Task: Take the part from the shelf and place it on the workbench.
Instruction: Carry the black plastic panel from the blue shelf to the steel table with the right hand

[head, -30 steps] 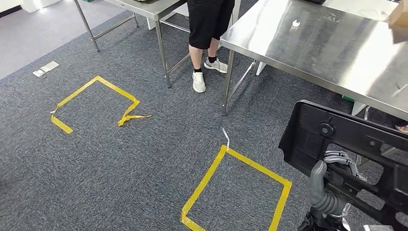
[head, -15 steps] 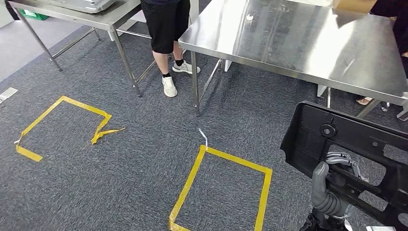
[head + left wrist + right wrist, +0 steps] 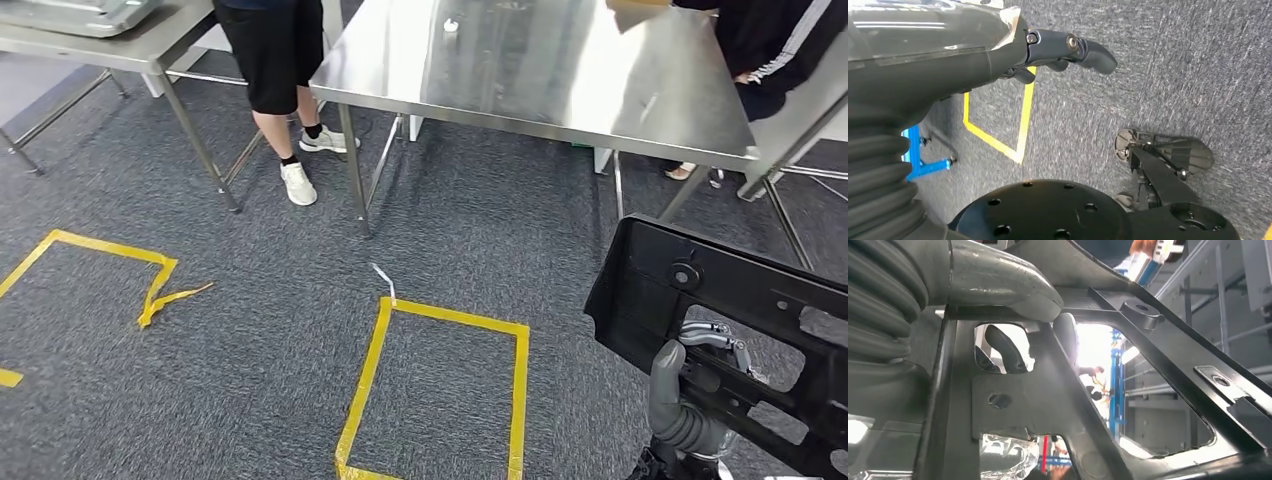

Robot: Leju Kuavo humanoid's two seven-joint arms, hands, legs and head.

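The right hand (image 3: 690, 395) grips the black plastic frame part (image 3: 730, 300) above the carpet, well short of the steel tabletop (image 3: 540, 70). The left hand (image 3: 1068, 50) hangs with fingers loosely apart, holding nothing.

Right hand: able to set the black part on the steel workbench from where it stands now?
Probably not yet. The right hand holds the black part low, and carpet lies between it and the workbench; nothing blocks that path.
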